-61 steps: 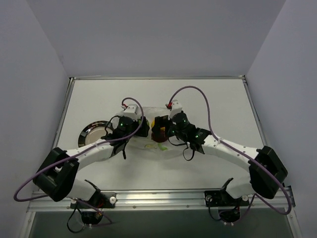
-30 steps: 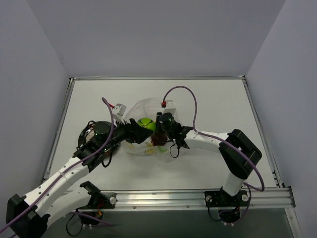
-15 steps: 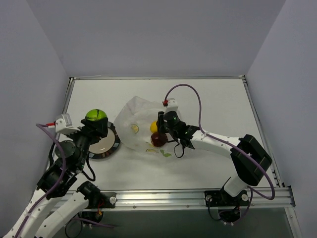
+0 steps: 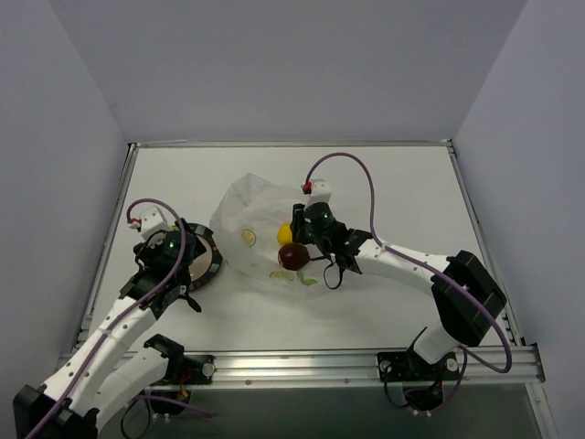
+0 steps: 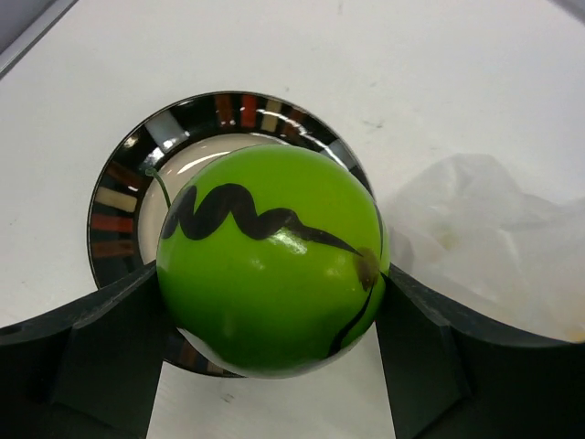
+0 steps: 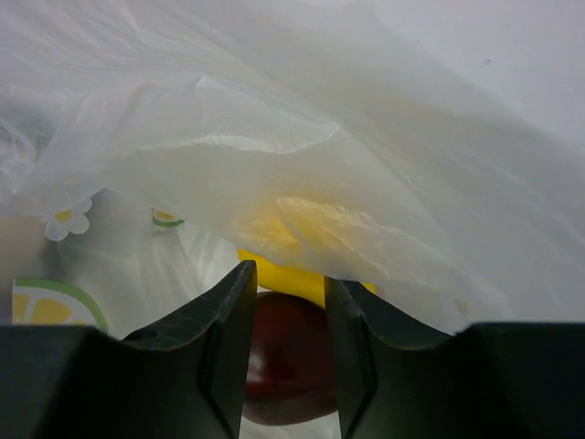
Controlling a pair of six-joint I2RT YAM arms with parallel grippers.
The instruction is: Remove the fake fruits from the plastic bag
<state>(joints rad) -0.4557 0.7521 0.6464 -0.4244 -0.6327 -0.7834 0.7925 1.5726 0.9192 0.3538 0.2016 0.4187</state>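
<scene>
1. Since the previous frame, my left arm had dropped lower, bringing the left gripper (image 5: pixel 274 311) over the plate (image 5: pixel 119 183).
2. Its fingers stood wide, clamped on the green ball (image 5: pixel 274 261) above the plate.
3. My right gripper (image 6: pixel 286 285) sat at the right side of the plastic bag (image 4: pixel 247 206), fingers narrowly parted, with nothing visibly between them.
4. I saw the yellow fruit (image 4: pixel 284 234) and the dark red fruit (image 4: pixel 292 256) touching, inside the bag.
</scene>
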